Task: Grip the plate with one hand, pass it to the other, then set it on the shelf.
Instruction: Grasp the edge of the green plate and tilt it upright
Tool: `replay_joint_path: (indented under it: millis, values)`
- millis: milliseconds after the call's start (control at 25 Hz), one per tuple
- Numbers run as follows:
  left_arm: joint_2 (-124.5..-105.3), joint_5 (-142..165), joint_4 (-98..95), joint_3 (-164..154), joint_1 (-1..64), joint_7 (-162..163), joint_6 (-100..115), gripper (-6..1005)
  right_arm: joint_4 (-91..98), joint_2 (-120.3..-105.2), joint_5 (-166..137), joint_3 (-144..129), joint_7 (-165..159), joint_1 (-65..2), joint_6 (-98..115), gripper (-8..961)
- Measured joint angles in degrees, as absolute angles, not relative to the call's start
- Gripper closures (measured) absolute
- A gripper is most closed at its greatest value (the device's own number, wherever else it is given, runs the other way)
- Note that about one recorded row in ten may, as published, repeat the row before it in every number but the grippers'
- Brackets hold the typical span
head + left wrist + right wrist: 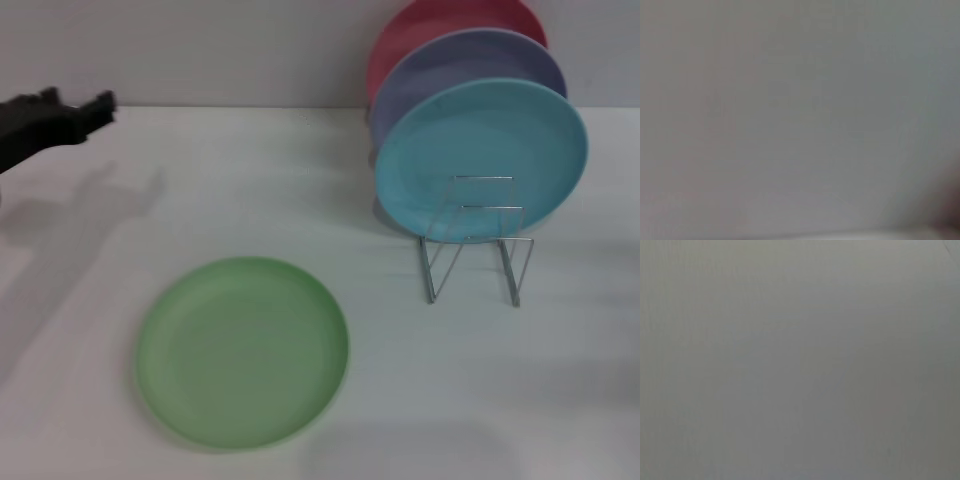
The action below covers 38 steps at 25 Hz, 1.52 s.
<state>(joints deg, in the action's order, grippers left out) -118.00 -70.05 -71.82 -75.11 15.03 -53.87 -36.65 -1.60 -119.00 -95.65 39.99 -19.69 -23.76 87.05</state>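
The light green plate [242,350] lies flat on the white table [250,190] at the front, left of centre. My left gripper [75,100] hangs high at the far left edge in the head view, well back from the plate, open with nothing between its black fingers. The silver wire shelf [475,245] stands to the right of the plate, its front loops bare. My right gripper is out of view. Both wrist views show only a plain grey surface.
Three plates stand upright in the shelf's rear slots: a light blue plate [480,160] in front, a lavender plate [470,70] behind it, and a pink plate [440,25] at the back. A grey wall runs along the table's far edge.
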Motion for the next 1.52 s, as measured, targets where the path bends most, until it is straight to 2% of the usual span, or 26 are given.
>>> replay_joint_path:
  millis: [40,200,400,600,760,1120,1520]
  values:
    - [-118.00,-70.05,-71.82,-75.11,15.03,-53.87,-36.65,276,-1.60,-119.00,-95.65,39.99,-19.69,-23.76,87.05,253]
    - [-117.91,-51.28,-78.22,-69.49,20.05,-36.54,-59.33,276,-1.59,-118.97,-95.64,39.98,-19.68,-23.87,87.08,253]
    - [-118.08,-39.74,-81.52,-69.40,24.07,-25.82,-74.29,276,-1.51,-118.85,-95.31,40.37,-19.69,-24.23,87.12,253]
    - [-118.05,-38.24,-82.34,-69.89,25.48,-17.68,-82.78,276,-0.71,-118.57,-95.17,40.58,-19.69,-25.21,87.50,253]
    - [-118.13,-37.82,-82.60,-70.92,25.94,-13.03,-86.28,277,0.06,-118.22,-95.17,40.65,-19.69,-25.83,87.63,253]
    - [-118.24,-29.14,-81.97,-76.04,27.07,-0.90,-88.94,277,1.46,-116.22,-95.00,40.87,-19.69,-27.62,87.28,253]
    - [-118.38,-27.84,-79.57,-78.63,28.88,2.84,-89.02,312,2.68,-115.50,-95.00,40.87,-19.29,-28.69,87.13,252]
